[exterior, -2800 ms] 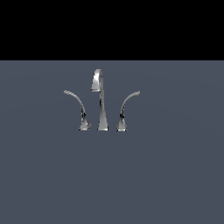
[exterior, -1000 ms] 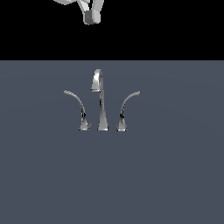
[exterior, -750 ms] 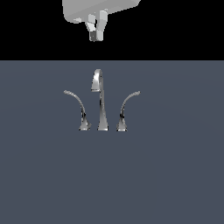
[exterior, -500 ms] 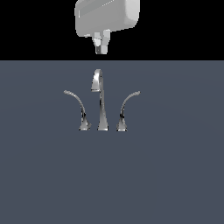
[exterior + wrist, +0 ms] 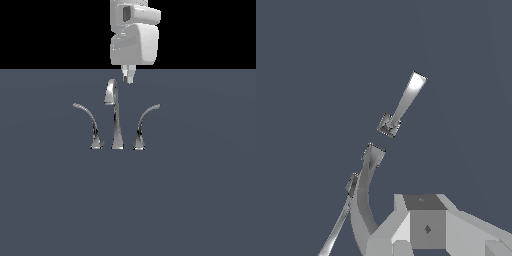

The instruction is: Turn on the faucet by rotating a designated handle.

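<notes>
The chrome faucet (image 5: 116,122) stands on the flat grey surface, its tall hooked spout in the middle. The handle (image 5: 145,125) is the thin lever on the exterior view's right, and its tip sweeps rightward. A mirror-image lever (image 5: 89,125) arches to the left. My gripper (image 5: 129,76) hangs just above the spout's top and slightly right of it, touching nothing. Its fingers are pressed together and hold nothing. The wrist view shows the faucet (image 5: 372,159) from above. I cannot tell there which lever is the handle.
The grey surface (image 5: 200,200) stretches around the faucet on all sides. The white arm (image 5: 134,40) comes down from the top edge against a black background. Grey hand housing (image 5: 426,227) fills one corner of the wrist view.
The arm came into view at the top and moved down and to the exterior view's right. The gripper now hangs just above the spout. The faucet has not moved.
</notes>
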`<control>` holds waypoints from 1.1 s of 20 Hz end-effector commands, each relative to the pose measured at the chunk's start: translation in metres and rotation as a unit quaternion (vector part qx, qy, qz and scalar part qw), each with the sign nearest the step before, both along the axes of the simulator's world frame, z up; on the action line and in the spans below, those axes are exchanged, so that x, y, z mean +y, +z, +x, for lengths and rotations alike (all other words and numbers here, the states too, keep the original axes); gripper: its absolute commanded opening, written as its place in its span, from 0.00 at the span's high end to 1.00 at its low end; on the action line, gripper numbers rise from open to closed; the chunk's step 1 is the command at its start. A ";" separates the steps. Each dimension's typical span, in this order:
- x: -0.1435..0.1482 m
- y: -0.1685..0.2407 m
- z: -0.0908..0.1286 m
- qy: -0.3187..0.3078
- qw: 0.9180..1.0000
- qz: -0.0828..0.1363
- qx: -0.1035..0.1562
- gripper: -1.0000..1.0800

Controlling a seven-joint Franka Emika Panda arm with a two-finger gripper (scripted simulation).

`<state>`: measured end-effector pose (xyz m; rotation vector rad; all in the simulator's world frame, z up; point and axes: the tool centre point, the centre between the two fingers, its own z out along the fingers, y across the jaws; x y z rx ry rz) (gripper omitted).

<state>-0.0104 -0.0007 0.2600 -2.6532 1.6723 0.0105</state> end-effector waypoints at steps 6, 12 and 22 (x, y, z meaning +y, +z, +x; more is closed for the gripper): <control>-0.035 -0.043 0.039 -0.111 0.994 -0.003 0.000 1.00; -0.062 -0.069 0.059 -0.182 0.983 -0.005 0.000 1.00; -0.087 -0.090 0.072 -0.238 0.971 -0.005 0.000 1.00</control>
